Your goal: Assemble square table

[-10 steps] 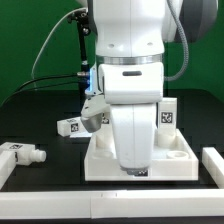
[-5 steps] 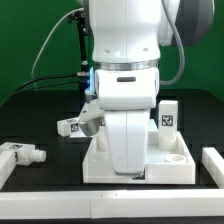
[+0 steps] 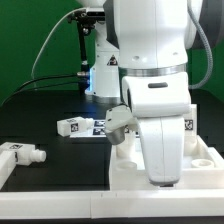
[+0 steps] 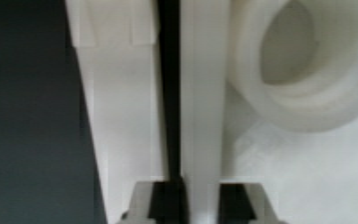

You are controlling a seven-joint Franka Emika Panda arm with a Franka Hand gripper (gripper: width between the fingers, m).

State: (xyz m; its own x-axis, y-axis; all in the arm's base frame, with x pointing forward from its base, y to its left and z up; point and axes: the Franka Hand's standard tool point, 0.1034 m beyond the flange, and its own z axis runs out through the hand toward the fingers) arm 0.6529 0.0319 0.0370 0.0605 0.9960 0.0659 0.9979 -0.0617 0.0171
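The white square table panel (image 3: 126,160) lies on the black table, mostly hidden under my arm. My gripper (image 3: 163,182) points straight down onto its front rim. In the wrist view the gripper (image 4: 199,206) is shut on the panel's raised rim wall (image 4: 197,110), with a dark finger pad (image 4: 158,204) on each side. A round corner socket (image 4: 314,62) lies just beside the rim. One tagged white leg (image 3: 190,126) stands upright behind my hand. Another leg (image 3: 74,127) lies behind the panel, and a third (image 3: 22,154) lies at the exterior view's left.
A long white border bar (image 3: 5,172) runs along the table's edge at the exterior view's bottom. The arm's base (image 3: 100,70) and a cable stand at the back. The black table surface (image 3: 55,195) shows to the left of the panel.
My arm has moved toward the exterior view's right and nearer the camera, and the panel has shifted right with it. The leg lying behind the panel now shows more fully.
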